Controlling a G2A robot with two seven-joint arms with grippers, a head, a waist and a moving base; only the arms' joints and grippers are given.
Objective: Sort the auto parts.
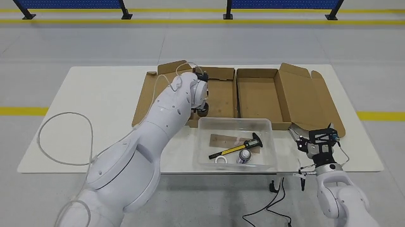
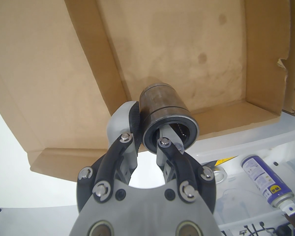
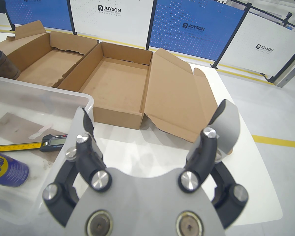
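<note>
the left gripper (image 2: 152,126) hangs over the left cardboard box (image 2: 174,37), clamped on a dark metal bearing sleeve (image 2: 162,104). one finger runs down the bore and the other presses the outer wall, so the sleeve is pinched through its side. the sleeve sits above the box floor near the front wall and appears to be clear of the cardboard, though whether its far end touches cannot be told.

the right gripper (image 3: 157,119) rests above the front right part of the white table (image 1: 95,100) with its jaws spread wide and nothing between them. it is just beside the clear plastic bin (image 3: 39,90) and in front of the flap of the right cardboard box (image 3: 118,84). in the bin lie a digital caliper (image 3: 27,144), a blue spray can (image 3: 5,170) and a roll of tape (image 1: 221,160).

the step in hand looks like the drop-off: the sleeve has been carried to its box and has not yet been let go. the next move likely calls for opening the fingers at this height and letting it drop into the box. the inner finger must slide out of the bore without dragging the part along. a round sleeve could roll if it lands on its side, so landing on end seems safer.
</note>
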